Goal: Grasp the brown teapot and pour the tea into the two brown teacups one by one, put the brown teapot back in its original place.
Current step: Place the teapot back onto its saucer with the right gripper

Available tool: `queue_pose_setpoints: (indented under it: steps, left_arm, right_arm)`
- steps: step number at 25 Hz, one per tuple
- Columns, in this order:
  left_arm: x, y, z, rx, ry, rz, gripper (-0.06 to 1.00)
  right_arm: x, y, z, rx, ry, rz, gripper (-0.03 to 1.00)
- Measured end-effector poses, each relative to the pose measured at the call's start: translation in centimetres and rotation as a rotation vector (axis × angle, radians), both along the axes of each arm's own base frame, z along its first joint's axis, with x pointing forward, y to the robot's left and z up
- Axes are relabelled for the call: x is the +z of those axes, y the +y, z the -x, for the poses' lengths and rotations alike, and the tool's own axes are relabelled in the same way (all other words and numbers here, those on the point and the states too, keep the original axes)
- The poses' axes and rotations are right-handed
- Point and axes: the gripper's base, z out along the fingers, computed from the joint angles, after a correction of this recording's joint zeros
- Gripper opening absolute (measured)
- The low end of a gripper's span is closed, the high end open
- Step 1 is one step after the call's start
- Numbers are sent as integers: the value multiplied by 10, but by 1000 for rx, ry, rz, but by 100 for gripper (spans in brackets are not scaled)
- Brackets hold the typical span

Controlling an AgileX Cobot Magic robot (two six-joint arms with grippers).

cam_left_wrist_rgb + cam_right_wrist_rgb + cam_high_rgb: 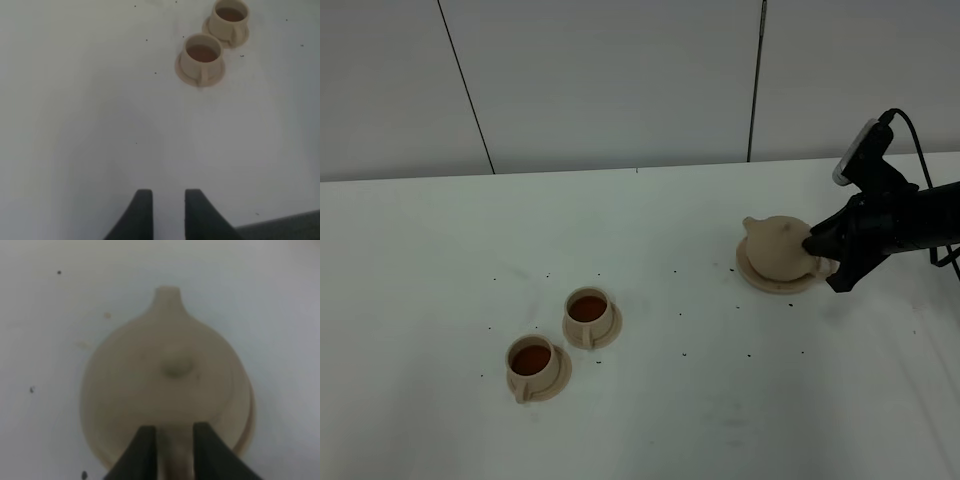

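The brown teapot (778, 245) sits upright on its wide saucer (772, 287) at the right, spout pointing left. My right gripper (817, 250) is shut on its loop handle; in the right wrist view the fingers (142, 450) flank the handle behind the pot (170, 365), with the saucer rim (247, 410) beside it. The two brown teacups (588, 312) (531, 362) stand on small saucers at the lower left, both holding dark tea. They also show in the left wrist view (202, 57) (230, 17). My left gripper (164, 200) hangs over bare table, slightly open and empty.
The white table (720, 400) carries scattered dark specks around the cups and the pot. A grey panelled wall (620, 80) runs along the back edge. The left arm is out of the exterior view.
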Motion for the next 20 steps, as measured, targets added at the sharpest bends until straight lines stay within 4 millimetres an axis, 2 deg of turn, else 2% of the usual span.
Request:
queue_pose_setpoints:
  steps: [5, 14, 20]
  left_arm:
    - [0, 0, 0, 0, 0, 0, 23]
    - [0, 0, 0, 0, 0, 0, 23]
    - [0, 0, 0, 0, 0, 0, 23]
  right_arm:
    - [0, 1, 1, -12, 21, -25, 26]
    - [1, 2, 3, 3, 42, -56, 33]
    - [7, -4, 3, -8, 47, -107, 38]
